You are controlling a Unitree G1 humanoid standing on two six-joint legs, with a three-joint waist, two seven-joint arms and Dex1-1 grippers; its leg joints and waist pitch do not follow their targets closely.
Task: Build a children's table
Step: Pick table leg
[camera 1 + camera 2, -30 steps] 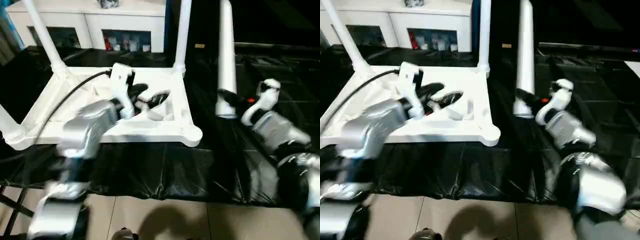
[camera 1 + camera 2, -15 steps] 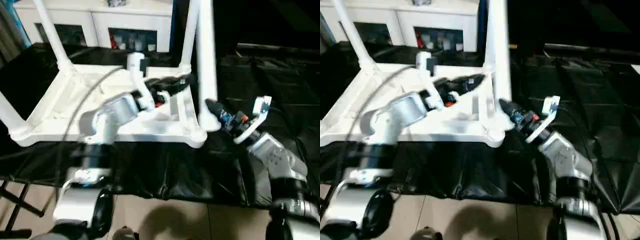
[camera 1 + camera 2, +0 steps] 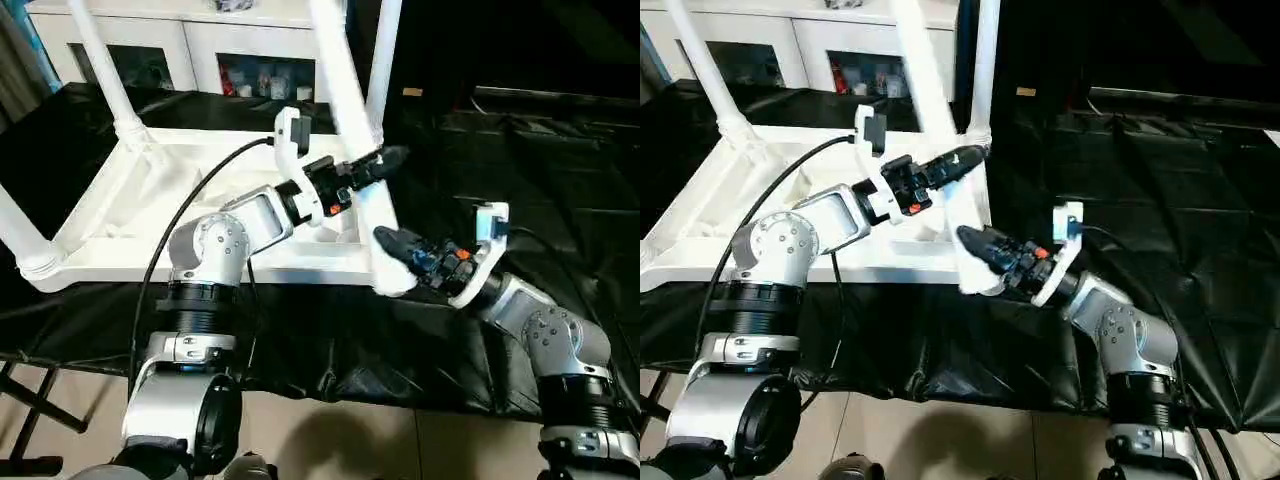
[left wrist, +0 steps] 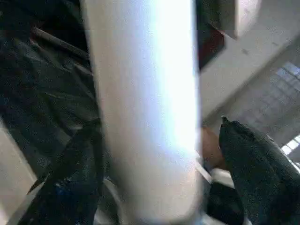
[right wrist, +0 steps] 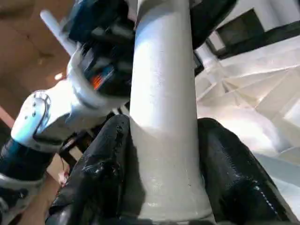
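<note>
The children's table lies upside down: its white tabletop [image 3: 110, 210] rests ribbed side up on black cloth, with three white legs standing in corner sockets, one of them at the far left [image 3: 100, 60]. A fourth leg [image 3: 345, 100] leans up and to the left over the near right corner socket [image 3: 385, 282]. My right gripper [image 3: 393, 245] is shut on this leg's [image 5: 164, 117] lower end. Higher up, my left gripper [image 3: 385, 160] is open, its fingers [image 4: 79, 178] astride the same leg [image 4: 145, 117] with a gap on one side.
A white cabinet [image 3: 200, 40] with glass doors stands behind the work table. Black cloth [image 3: 520, 150] covers the table to the right of the tabletop. The table's front edge runs below my arms, with tiled floor [image 3: 330, 440] beyond it.
My right gripper has carried the leg leftward from the table's right side to the near right corner, tilting it. My left gripper swung right from above the ribbed underside to the leg.
</note>
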